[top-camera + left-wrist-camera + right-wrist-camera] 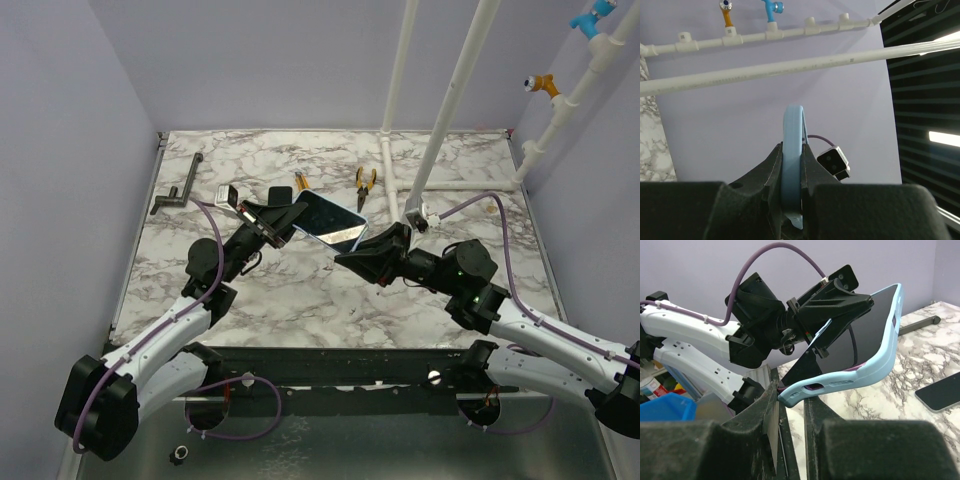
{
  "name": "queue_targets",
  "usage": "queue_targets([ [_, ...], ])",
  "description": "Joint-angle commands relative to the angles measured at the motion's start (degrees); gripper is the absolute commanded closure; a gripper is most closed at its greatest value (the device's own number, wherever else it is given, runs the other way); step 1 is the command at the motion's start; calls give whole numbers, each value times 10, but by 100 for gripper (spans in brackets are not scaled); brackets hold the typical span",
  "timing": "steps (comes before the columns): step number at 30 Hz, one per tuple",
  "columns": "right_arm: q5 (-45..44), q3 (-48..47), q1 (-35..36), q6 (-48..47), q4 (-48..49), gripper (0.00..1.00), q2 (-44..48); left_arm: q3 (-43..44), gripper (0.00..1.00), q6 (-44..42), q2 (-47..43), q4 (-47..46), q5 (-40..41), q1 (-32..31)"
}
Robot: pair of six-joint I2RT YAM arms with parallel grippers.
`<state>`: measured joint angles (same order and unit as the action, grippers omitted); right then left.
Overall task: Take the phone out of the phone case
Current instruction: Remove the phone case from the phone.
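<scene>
The left pincer [288,218] gripped the left end of the blue case [335,225], the right pincer [347,257] its near corner, above the worktop [300,300]. The phone [875,330] inside looked stiff, slick, breakable; the rubbery-looking case seemed best peeled at a corner

Bright, even light (soft foreground blur)

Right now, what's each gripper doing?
Left gripper: shut on the light blue phone case.
Right gripper: shut on the same case's other end.
</scene>
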<state>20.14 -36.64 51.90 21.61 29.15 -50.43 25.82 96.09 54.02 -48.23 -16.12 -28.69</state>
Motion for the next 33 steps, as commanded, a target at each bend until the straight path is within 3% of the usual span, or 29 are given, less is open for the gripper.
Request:
queue_targets([
  [1,38,-5,4,-52,87,100,8,0,100,-15,18,10,-81,-10],
  [15,30,-4,4,-86,89,100,15,5,100,-13,38,-17,-107,-10],
  [33,64,-56,4,-151,-16,100,11,16,100,-18,51,-30,-125,-9],
])
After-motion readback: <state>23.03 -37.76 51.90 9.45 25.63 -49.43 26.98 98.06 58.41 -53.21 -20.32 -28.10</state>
